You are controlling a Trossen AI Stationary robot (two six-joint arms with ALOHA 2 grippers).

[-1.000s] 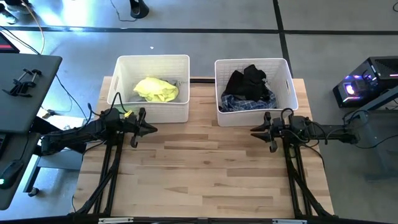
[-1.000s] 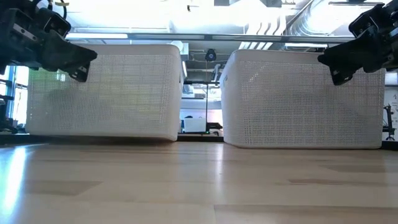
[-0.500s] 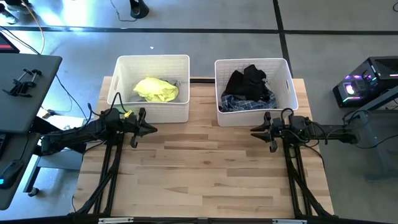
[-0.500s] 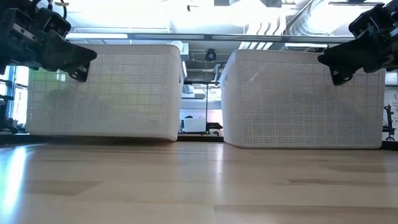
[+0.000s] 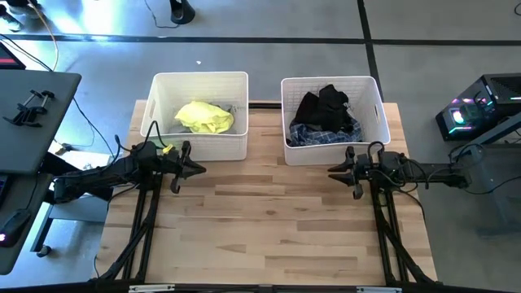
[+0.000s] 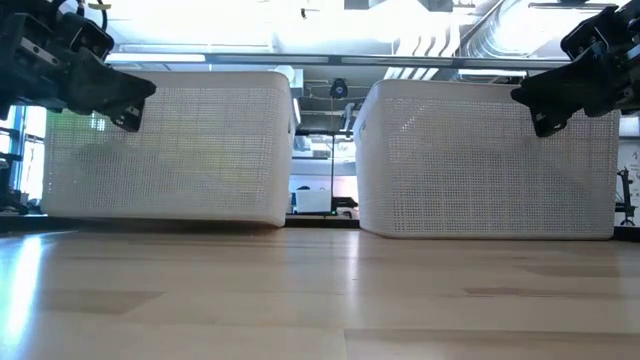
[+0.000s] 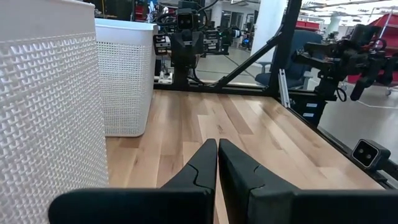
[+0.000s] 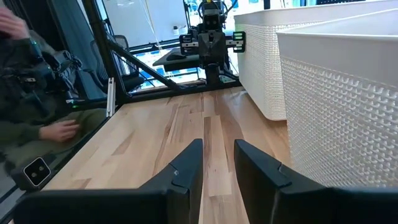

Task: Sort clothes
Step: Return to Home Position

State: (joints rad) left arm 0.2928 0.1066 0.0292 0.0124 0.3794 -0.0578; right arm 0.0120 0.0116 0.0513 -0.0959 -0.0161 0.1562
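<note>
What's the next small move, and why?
Probably none: leave both arms parked. All visible clothes are binned: yellow shirt in the left bin, dark clothes in the right bin. Left gripper and right gripper hang empty before the bins.

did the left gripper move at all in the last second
No. The left gripper sits at the same spot as before, just in front of the left bin and its front wall.

**No writing to be read here**

Standing by the table, I can't make out a single word, number, brand or sign. The left bin [image 5: 199, 78] and the right bin [image 5: 330, 80] show only plain white mesh walls. The yellow garment [image 5: 203, 116] and the dark clothes [image 5: 326, 110] show no legible print. Gear in the room beyond is too small to read.
</note>
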